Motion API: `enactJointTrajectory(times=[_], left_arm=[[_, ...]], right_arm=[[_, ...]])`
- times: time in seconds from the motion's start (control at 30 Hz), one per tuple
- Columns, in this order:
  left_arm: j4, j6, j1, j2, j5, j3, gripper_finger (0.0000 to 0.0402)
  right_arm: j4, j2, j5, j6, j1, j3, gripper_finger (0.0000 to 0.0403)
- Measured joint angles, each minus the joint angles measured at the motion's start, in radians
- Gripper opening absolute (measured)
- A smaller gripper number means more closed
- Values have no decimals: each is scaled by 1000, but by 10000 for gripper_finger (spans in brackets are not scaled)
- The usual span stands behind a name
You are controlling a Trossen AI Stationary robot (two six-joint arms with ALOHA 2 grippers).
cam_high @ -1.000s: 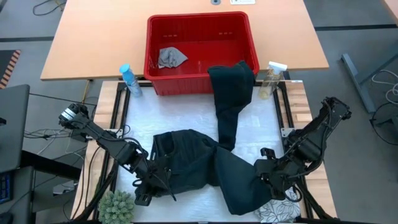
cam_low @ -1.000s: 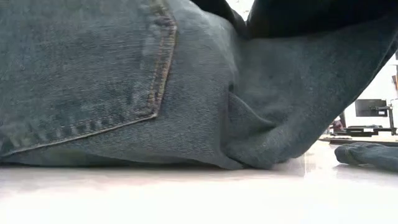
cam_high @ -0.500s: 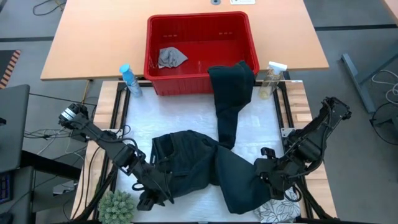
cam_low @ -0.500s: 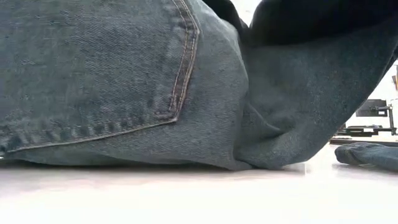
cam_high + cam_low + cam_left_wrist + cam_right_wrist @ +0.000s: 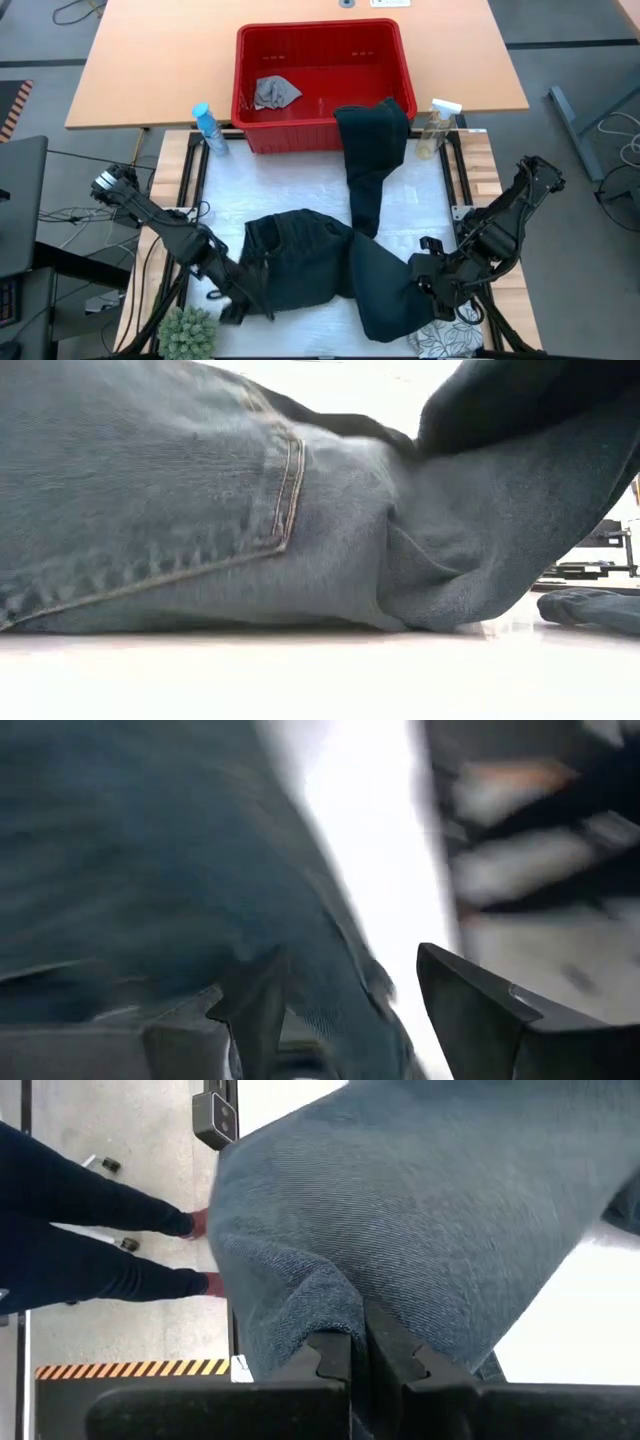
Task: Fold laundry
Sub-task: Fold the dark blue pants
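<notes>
Dark jeans (image 5: 320, 265) lie crumpled on the white desk (image 5: 290, 190), one leg draped over the rim of a red basket (image 5: 322, 85) that holds a small grey cloth (image 5: 274, 92). The left claw (image 5: 232, 305) sits at the jeans' near left edge, fingers spread. The right claw (image 5: 430, 280) pinches the denim's right side, pressed together on a fold.
</notes>
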Motion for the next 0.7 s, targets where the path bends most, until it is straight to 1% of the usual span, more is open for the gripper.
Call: enactJointTrajectory(times=[0.07,0.13,0.2,0.27,0.33,0.37,0.4,0.47,0.5,0.6,0.7], left_arm=[[-39,-51,10,-56,-139,0,210],[-36,-110,11,-122,-259,0,210],[-15,-136,11,-184,-330,0,210],[-33,-185,10,-219,-418,-1,210],[-150,-320,15,-228,-538,-28,210],[-213,-400,25,-226,-584,-57,210],[-240,-458,38,-224,-610,-97,210],[-211,-499,70,-223,-598,-185,210],[-166,-498,89,-223,-564,-234,210],[17,-419,145,-221,-449,-364,210],[94,-421,212,-222,-432,-454,210]], right_arm=[[0,0,0,0,0,0,34],[0,0,0,0,0,0,35],[0,0,0,2,0,0,36],[0,0,0,2,0,0,36],[0,0,0,2,0,0,35],[0,0,5,2,0,0,35],[0,0,13,2,0,0,35],[0,0,25,5,0,0,35],[0,0,29,6,0,0,36],[-1,0,33,6,0,0,36],[0,0,33,7,0,0,35]])
